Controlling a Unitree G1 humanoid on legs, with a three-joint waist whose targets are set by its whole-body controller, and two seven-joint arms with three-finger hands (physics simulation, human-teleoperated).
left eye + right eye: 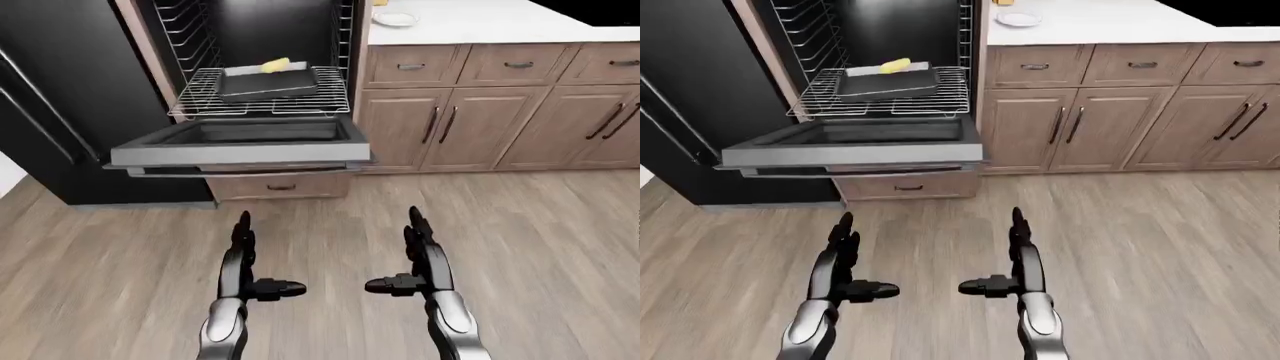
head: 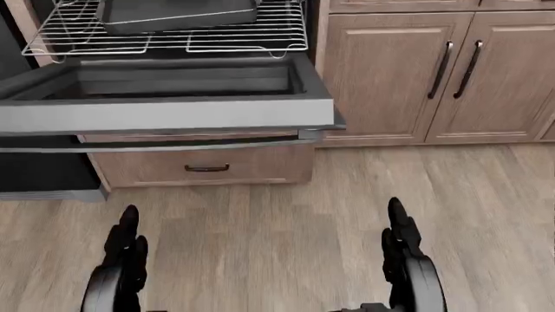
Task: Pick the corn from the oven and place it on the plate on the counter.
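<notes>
Left-eye view: corn [image 1: 276, 65] on oven tray [image 1: 268, 82]; left hand [image 1: 243, 259], right hand [image 1: 420, 255] spread, empty

- Oven door [image 2: 164, 107]: lowered flat and open, spanning the upper left of the head view.
- Wire rack [image 2: 260, 36]: pulled out above the door, carrying a dark baking tray [image 2: 174, 13] cut off by the top edge.
- Drawer [image 2: 203, 166]: below the door, with a dark handle.
- Cabinet doors [image 2: 390, 78]: wood, upper right, two vertical handles.
- Left robot hand [image 2: 121, 250] and right robot hand [image 2: 401, 240]: fingers extended, over the wood floor [image 2: 278, 227], holding nothing.
</notes>
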